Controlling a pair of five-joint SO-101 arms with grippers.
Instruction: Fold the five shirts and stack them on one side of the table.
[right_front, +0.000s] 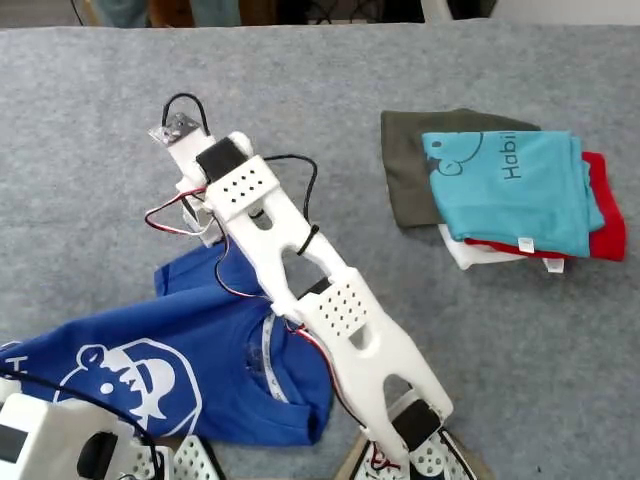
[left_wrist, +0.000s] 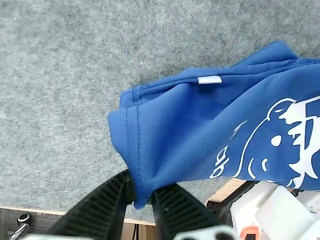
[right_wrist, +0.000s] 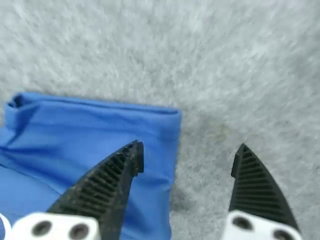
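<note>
Jaws of the left gripper (left_wrist: 143, 195) pinch a stitched corner of the blue shirt (left_wrist: 200, 135), the cloth bunched between them. The right gripper (right_wrist: 189, 150) stands spread wide over the shirt's sleeve edge, one finger above the fabric and the other above the bare felt (right_wrist: 225, 60), holding nothing. The shirt lies rumpled and unfolded, well apart from the stack (right_front: 500, 190) of four folded shirts. It looks light, limp and a little slippery. A single pinch would let it sag, so the doubled seams at hem and sleeve seem the surest holds.
</note>
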